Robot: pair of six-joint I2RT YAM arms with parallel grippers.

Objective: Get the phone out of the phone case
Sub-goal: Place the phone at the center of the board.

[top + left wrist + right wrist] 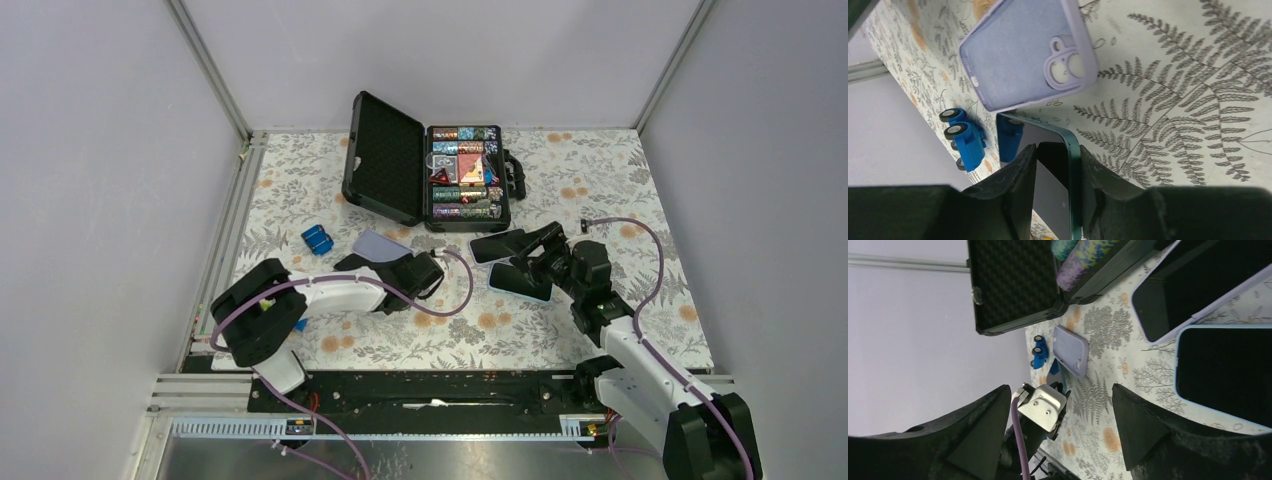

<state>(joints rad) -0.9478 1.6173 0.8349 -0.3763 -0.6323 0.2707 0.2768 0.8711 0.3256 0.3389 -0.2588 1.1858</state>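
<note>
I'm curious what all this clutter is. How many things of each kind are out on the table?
Phones: 3: teal phone, lilac-edged phone, pale blue-edged phone
Empty lilac phone case: 1
Blue toy car: 1
Open black carry case: 1
Total: 6

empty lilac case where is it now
Top view, left of centre: the empty lilac case lies between the blue toy car and the left gripper.
</note>
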